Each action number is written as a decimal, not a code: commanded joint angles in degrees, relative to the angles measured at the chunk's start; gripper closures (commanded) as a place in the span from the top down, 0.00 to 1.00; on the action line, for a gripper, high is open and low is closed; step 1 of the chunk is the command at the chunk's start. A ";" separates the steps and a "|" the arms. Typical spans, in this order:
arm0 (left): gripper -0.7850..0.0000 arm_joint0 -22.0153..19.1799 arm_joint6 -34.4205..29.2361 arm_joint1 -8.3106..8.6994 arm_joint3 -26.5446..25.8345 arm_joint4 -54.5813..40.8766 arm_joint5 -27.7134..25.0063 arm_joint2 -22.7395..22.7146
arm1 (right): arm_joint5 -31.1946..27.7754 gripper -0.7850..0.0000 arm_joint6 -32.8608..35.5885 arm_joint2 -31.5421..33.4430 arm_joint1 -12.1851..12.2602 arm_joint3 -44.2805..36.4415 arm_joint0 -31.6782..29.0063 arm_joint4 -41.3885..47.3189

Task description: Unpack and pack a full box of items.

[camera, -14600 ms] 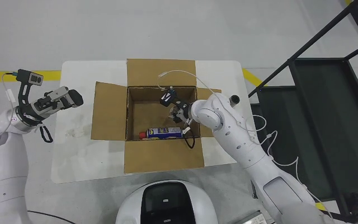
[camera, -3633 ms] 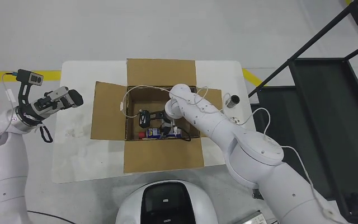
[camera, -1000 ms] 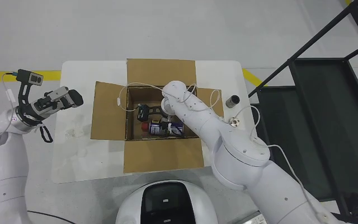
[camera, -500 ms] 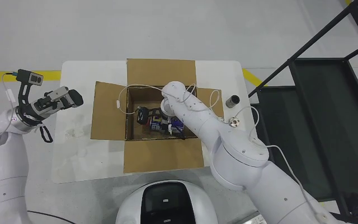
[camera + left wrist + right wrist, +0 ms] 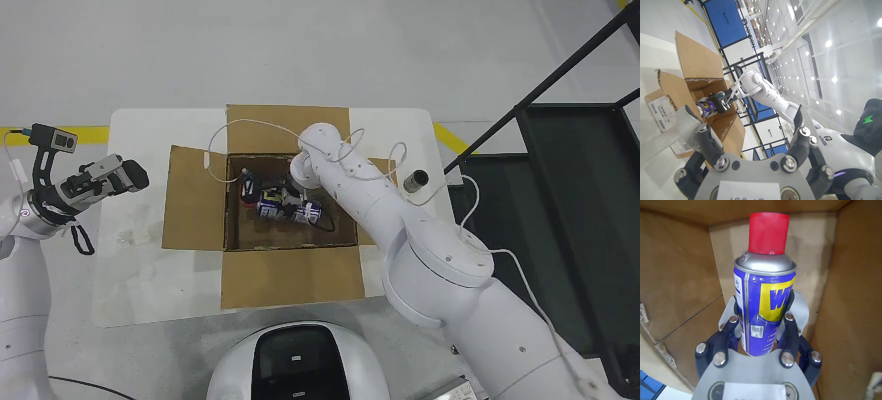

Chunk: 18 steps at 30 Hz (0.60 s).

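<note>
Spray can (image 5: 762, 289) with a red cap is inside the box (image 5: 195, 210), near the middle of it. The right gripper (image 5: 763, 306) has its two fingers shut tight around the bottom half of the can. To do this step well, it should lift the can slowly and straight up, so it does not bump the box walls or flaps. The left gripper (image 5: 128, 176) hangs off to one side of the box, wide open and holding nothing.
</note>
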 commanded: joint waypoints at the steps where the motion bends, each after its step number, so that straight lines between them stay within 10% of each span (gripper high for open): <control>1: 1.00 0.00 0.00 0.00 0.00 0.00 0.00 0.00 | 0.00 0.00 -2.17 -0.19 0.78 -0.84 0.24 -0.36; 18: 1.00 0.00 0.00 0.00 0.00 0.00 0.00 0.00 | 0.00 0.00 -8.93 -5.38 11.81 -14.31 -0.90 2.34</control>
